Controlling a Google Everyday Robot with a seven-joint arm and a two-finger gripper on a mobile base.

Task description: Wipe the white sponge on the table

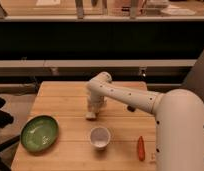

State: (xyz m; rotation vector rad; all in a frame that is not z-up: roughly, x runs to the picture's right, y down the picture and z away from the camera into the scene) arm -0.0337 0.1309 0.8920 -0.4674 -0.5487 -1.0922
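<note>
The table (65, 102) fills the lower half of the frame, its planks running across; the robot's white arm (145, 100) sweeps in from the lower right and bends down near the centre, ending in the gripper (94, 107) pointed at the wood just left of centre; its claw is shut, but whether it is clamped on anything cannot be told, since the wrist hides it. The green bowl (39, 133) sits at the lower left, well apart from the arm; the white cup (100, 137) stands at lower centre, near and just below the gripper; an orange carrot-like item (140, 148) lies at the lower right beside the arm's bulk. The white sponge (90, 116) shows as a small pale pad right under the gripper, seemingly flat on the table.

The likeliest trouble, in my judgement, is the cup; a wiping stroke drawn toward the bottom of the frame could knock it over or push it off the near edge. Next, a weak hold or too little downward pressure could leave the sponge behind as the gripper slides away; too much pressure could drag and stall it against the planks. Least likely, a long leftward sweep could reach the bowl
</note>
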